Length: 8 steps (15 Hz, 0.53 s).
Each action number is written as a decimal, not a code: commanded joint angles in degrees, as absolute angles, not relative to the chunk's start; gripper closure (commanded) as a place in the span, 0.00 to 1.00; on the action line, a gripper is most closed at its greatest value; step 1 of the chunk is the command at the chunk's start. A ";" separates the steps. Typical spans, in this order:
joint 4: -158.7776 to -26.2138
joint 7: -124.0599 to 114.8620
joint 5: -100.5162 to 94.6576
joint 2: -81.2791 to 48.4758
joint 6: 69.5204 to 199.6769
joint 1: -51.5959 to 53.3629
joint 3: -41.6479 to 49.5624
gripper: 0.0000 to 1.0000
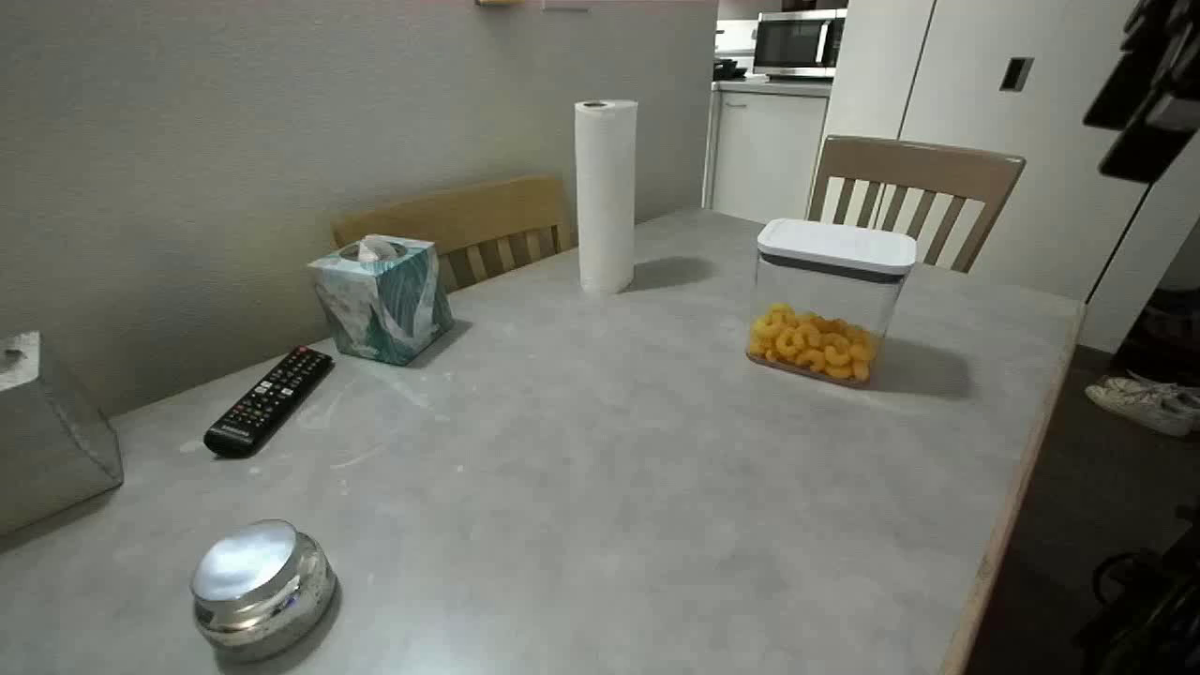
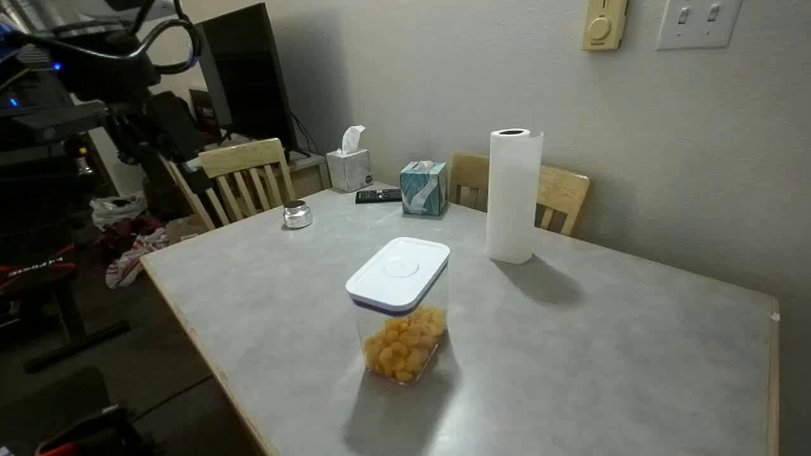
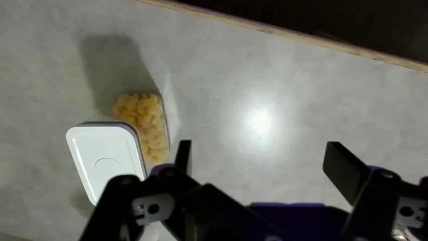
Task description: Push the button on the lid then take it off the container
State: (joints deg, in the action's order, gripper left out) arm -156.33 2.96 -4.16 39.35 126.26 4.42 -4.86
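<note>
The clear container (image 1: 814, 342) stands upright on the table with yellow-orange snack pieces inside. Its white lid (image 1: 837, 246) sits flat on top, also visible as the lid (image 2: 380, 288) and, partly behind a finger, the lid (image 3: 100, 144). A round button (image 2: 400, 266) lies flush at the lid's centre; in the wrist view the gripper covers part of this button (image 3: 108, 167). My gripper (image 3: 259, 145) is wide open with only tabletop seen between its fingers, and the container is off to its left there. In an exterior view the gripper (image 1: 1120, 150) hangs high at the right, apart from the container.
A paper towel roll (image 2: 514, 196) stands beyond the container. Along the wall side are a teal tissue box (image 1: 382, 300), a black remote (image 1: 269, 401) and a grey tissue box (image 1: 56, 441). A shiny metal jar (image 1: 262, 591) sits apart. The table edge (image 3: 284, 35) crosses the wrist view.
</note>
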 commanded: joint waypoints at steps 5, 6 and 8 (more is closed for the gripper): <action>-157.35 2.53 -8.03 38.67 128.79 2.83 -5.41 0.00; -157.93 1.81 -10.17 38.37 130.88 1.71 -5.56 0.00; -159.00 0.37 -14.18 38.12 136.35 -0.29 -5.28 0.00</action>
State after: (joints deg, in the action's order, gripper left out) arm -157.07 1.66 -9.57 39.07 129.49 3.13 -4.86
